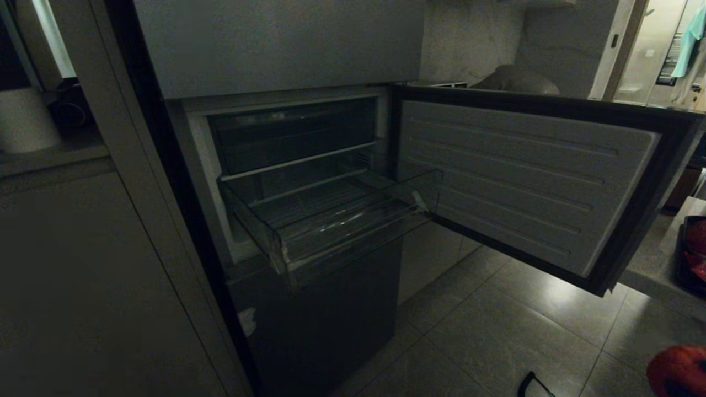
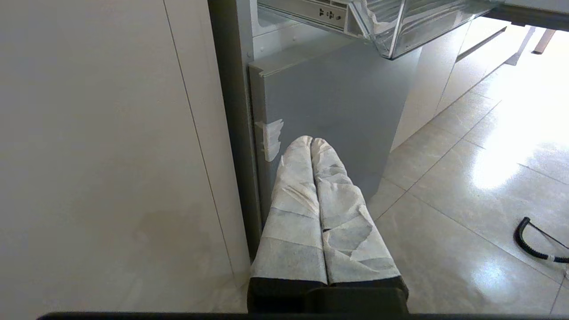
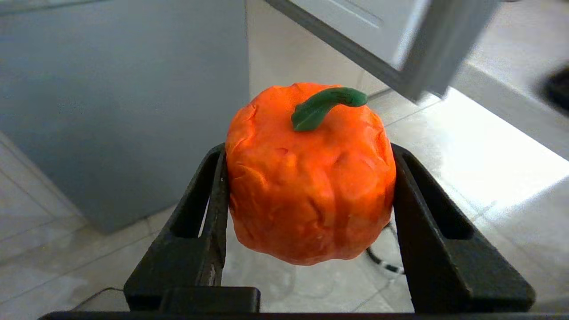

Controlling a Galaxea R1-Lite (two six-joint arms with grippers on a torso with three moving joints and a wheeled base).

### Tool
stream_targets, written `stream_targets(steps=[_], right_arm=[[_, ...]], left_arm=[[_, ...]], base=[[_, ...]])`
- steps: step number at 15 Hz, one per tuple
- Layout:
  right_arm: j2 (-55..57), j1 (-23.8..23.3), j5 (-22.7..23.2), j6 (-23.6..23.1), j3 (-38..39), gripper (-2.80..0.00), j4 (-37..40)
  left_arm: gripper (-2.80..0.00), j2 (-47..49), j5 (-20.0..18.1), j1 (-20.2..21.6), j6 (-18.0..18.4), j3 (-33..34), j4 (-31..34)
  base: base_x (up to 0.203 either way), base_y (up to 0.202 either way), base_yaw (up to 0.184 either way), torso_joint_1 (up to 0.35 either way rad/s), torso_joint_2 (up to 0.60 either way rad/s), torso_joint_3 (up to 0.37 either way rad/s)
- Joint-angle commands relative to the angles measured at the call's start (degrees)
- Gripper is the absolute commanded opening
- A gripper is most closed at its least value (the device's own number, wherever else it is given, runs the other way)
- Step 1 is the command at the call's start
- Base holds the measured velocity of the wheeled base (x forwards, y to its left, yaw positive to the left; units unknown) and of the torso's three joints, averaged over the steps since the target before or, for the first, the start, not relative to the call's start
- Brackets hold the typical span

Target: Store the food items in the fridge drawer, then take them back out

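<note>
Right gripper (image 3: 306, 178) clamped on an orange pumpkin (image 3: 311, 178), left gripper (image 2: 312, 146) pressed together near the fridge (image 2: 329, 102), clear drawer (image 1: 336, 220) pulled out

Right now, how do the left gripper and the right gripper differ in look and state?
The left gripper is shut, its white-wrapped fingers pressed together and holding nothing; the right gripper has bare black fingers clamped on an orange pumpkin with a green stem. The left gripper points at the fridge's lower door panel; the right gripper hangs over the tiled floor. Both are below the open fridge drawer.
</note>
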Motion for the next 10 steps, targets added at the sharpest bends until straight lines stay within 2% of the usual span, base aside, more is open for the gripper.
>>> stream_targets(steps=[1, 3, 5, 10], right_arm=[[-20.06, 1.57, -2.2, -0.35, -0.84, -2.8, 11.97], [-27.59, 1.51, -4.2, -0.91, 0.47, -2.8, 17.29], [-28.19, 1.44, -6.24, -1.23, 2.2, -2.8, 21.13], [-28.19, 1.44, -6.25, -0.89, 2.21, -2.8, 21.14]], left_arm=[[-2.8, 0.09, 0.02, 0.02, -0.03, 0.0, 0.03], [-2.8, 0.09, 0.02, 0.02, -0.12, 0.0, 0.02], [-2.8, 0.09, 0.02, 0.02, -0.12, 0.0, 0.02], [-2.8, 0.09, 0.02, 0.02, -0.12, 0.0, 0.02]], base=[[0.0, 0.0, 0.0, 0.0, 0.0, 0.0], [0.0, 0.0, 0.0, 0.0, 0.0, 0.0], [0.0, 0.0, 0.0, 0.0, 0.0, 0.0], [0.0, 0.0, 0.0, 0.0, 0.0, 0.0]])
